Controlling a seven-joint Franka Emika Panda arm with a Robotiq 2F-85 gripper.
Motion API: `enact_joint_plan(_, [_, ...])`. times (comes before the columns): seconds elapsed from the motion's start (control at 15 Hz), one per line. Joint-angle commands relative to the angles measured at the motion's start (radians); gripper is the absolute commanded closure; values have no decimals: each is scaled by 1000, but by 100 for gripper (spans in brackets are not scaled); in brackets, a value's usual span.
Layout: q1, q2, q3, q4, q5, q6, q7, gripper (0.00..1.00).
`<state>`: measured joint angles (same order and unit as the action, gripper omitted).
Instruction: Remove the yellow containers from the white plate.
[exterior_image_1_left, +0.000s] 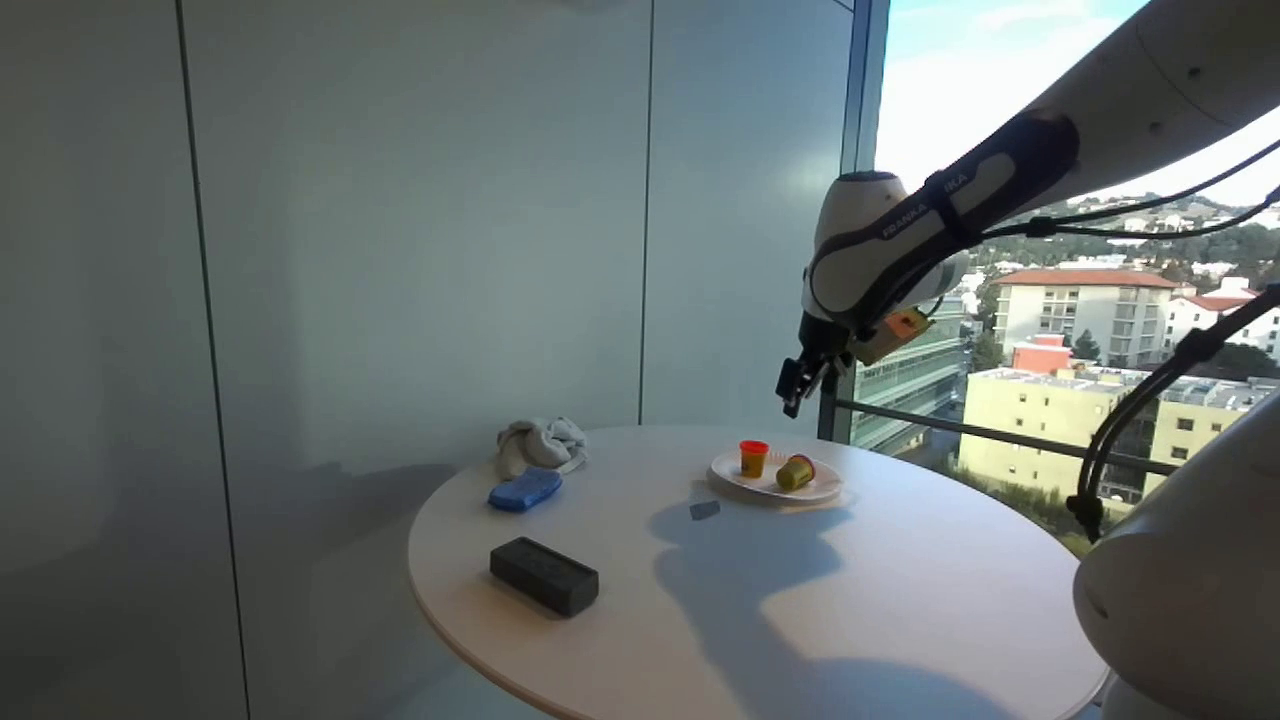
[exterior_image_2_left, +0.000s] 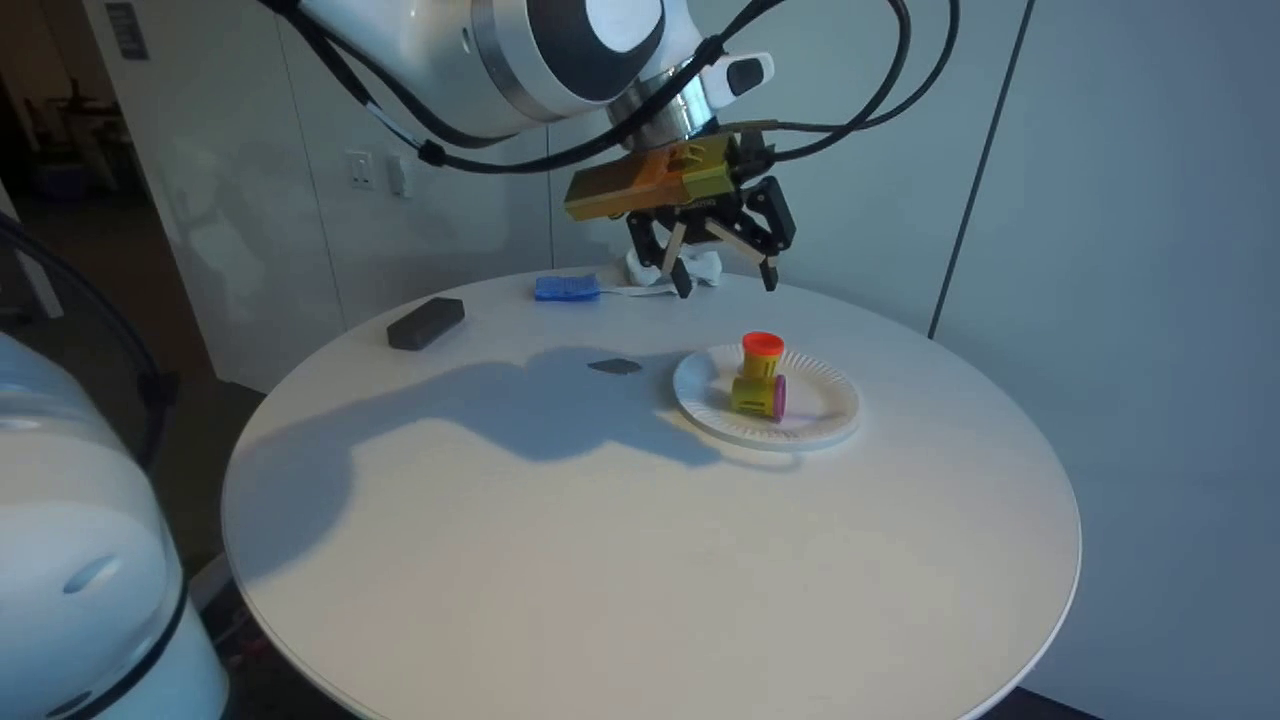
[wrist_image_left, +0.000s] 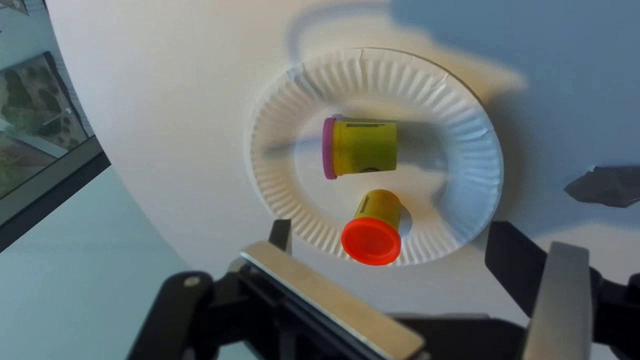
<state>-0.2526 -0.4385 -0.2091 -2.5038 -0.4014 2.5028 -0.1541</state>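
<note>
The white plate (exterior_image_1_left: 735, 480) lies on a round table and also shows in an exterior view (exterior_image_2_left: 825, 400) and the wrist view (wrist_image_left: 472, 155). A yellow container with a red lid (exterior_image_1_left: 753, 463) stands upright on it, seen also in an exterior view (exterior_image_2_left: 760, 363) and the wrist view (wrist_image_left: 378, 207). A yellow container with a purple lid (wrist_image_left: 366, 146) lies on its side beside it, seen in both exterior views (exterior_image_1_left: 795, 474) (exterior_image_2_left: 752, 396). My gripper (exterior_image_2_left: 726, 286) is open and empty, well above the table. In the wrist view, its fingertips (wrist_image_left: 393, 245) stand apart on either side of the red lid.
A black block (exterior_image_1_left: 545, 576) and a blue object (exterior_image_1_left: 525, 490) lie on the table, with a crumpled whitish cloth (exterior_image_1_left: 541, 446) behind. A small grey patch (exterior_image_2_left: 614, 366) lies near the plate. A wall and a window stand past the table's edge (exterior_image_1_left: 470, 650).
</note>
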Motion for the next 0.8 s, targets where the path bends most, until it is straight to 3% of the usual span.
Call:
enact_joint_plan(0.0, [54,166,-28,113,78,30,-107,0])
enact_joint_plan(0.4, [46,324,-47,200,141,36,-212,0])
enact_joint_plan(0.73, [46,391,-71,235,251,99,-390,0])
